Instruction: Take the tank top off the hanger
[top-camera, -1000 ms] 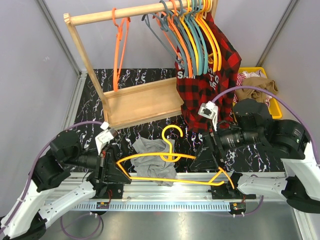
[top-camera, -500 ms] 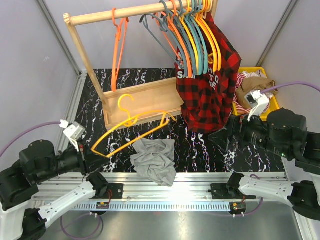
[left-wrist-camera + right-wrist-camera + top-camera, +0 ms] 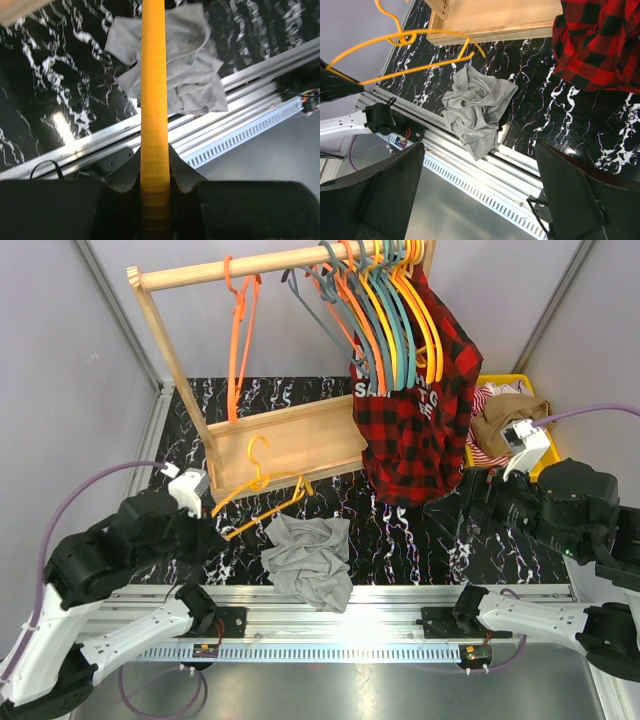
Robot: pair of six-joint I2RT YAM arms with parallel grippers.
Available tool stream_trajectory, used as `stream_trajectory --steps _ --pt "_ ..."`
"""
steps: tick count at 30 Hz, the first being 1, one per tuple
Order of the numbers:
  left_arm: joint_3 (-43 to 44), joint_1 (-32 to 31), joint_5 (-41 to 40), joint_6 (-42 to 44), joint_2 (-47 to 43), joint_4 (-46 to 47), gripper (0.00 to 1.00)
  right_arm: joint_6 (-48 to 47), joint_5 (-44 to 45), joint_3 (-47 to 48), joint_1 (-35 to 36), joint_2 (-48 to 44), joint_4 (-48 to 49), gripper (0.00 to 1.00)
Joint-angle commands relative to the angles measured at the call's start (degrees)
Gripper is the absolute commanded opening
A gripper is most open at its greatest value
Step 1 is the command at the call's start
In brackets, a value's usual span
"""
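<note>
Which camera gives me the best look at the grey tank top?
Right wrist: the tank top lies whole, large, unobstructed. Top external shows it whole but smaller; left wrist has the yellow hanger crossing it.

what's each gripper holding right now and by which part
The left gripper is shut on the yellow hanger, at one outer end of its frame. The right gripper is open and empty. The grey tank top lies free of both.

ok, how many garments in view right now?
4 at least: gray tank top crumpled on the table's near edge; red plaid shirt hanging on the rack; a tan piece and a red-striped piece in the yellow bin, which may hide more.
</note>
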Motion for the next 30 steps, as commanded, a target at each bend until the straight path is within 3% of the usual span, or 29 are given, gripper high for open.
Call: stream_trajectory --steps 1,8,15,20,30 --pt "-3.3 0.0 -5.1 -2.7 0.0 -10.2 0.0 1.3 1.9 -0.4 0.1 -0.5 -1.1 1.0" --pt "-2.4 -0.1 -19.9 -6.0 0.4 -10.1 0.0 2.2 1.2 -1.4 0.1 -1.5 -0.6 1.0" --pt "8.3 0.0 -37.0 -5.3 4.1 -9.6 0.0 3.2 -0.6 -3.9 0.1 -2.7 1.2 1.0" --pt "13.2 0.0 -36.5 0.2 6.7 -2.1 0.0 3.6 -1.3 -5.2 0.1 -3.2 1.9 0.99" --pt "31.7 0.0 -40.1 14.6 17.2 5.4 0.0 4.3 -3.2 -9.8 0.1 -4.2 3.3 1.0"
